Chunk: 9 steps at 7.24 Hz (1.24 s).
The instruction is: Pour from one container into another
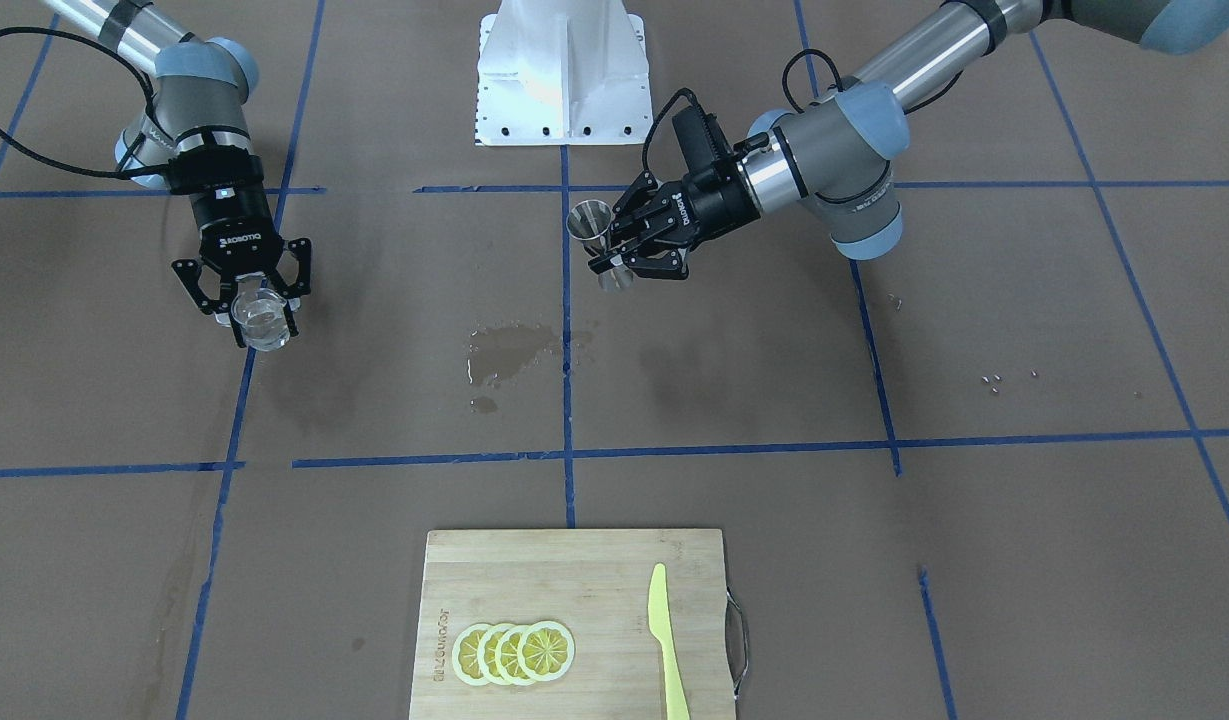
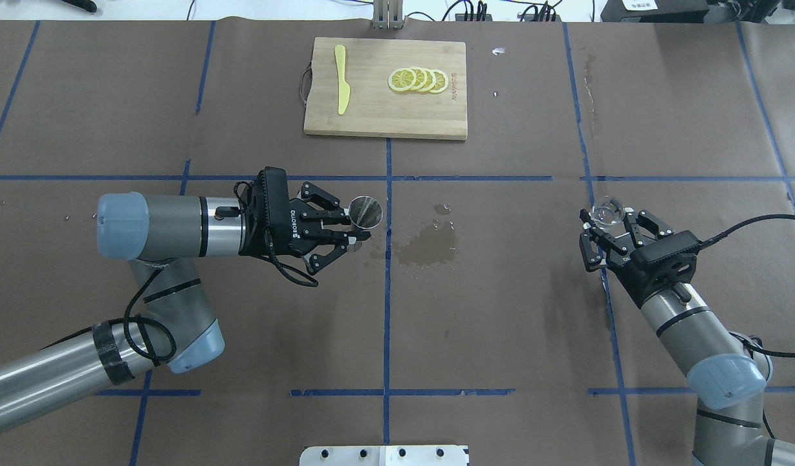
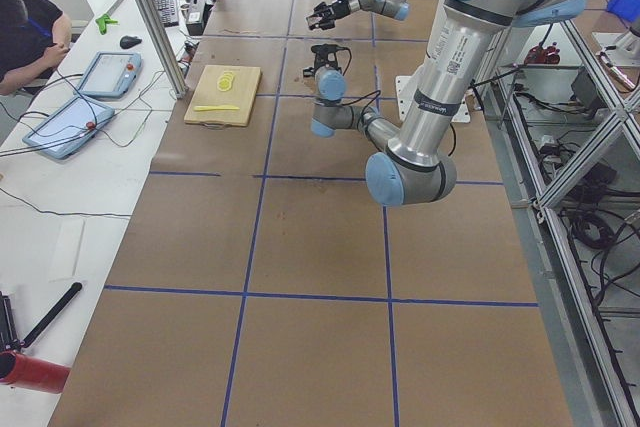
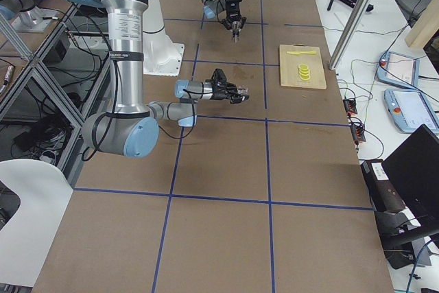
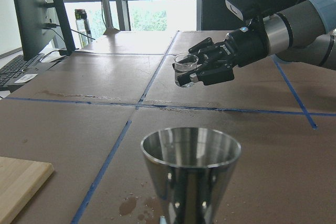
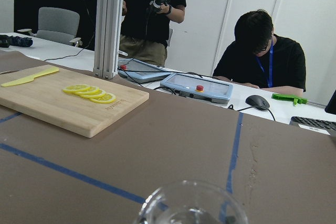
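Steel jigger upright, waist clamped between left jaws. Small clear cup rim-up, clamped between right jaws. Overhead: cup at jigger's 3 o'clock, well apart.

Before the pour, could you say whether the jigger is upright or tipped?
Upright: the jigger, in the left gripper, has its rim level, facing up.
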{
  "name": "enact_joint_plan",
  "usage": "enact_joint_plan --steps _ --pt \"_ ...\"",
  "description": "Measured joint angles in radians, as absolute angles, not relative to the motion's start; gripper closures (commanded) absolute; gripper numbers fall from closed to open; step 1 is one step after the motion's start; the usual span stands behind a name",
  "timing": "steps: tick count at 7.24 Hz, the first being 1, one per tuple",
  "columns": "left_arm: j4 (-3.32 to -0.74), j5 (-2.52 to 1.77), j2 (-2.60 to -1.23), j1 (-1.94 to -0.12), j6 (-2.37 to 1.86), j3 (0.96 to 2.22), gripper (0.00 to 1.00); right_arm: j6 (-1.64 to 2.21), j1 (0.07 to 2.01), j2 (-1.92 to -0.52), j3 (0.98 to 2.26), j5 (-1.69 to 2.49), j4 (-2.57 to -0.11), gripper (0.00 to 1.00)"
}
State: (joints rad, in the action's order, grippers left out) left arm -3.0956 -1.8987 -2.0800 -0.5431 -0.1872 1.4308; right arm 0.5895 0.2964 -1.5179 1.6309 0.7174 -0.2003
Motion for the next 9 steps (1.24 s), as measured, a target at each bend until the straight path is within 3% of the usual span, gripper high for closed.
enact_joint_plan --steps 4,9 --pt "-3.098 -1.878 -2.084 -0.537 -0.187 1.408 1.0 0.579 0.279 -1.395 1.896 0.713 -0.69 1.0" --pt "-3.094 -1.864 -2.092 -0.531 -0.186 1.387 1.0 0.58 0.15 -1.207 1.927 0.598 -0.934 1.0"
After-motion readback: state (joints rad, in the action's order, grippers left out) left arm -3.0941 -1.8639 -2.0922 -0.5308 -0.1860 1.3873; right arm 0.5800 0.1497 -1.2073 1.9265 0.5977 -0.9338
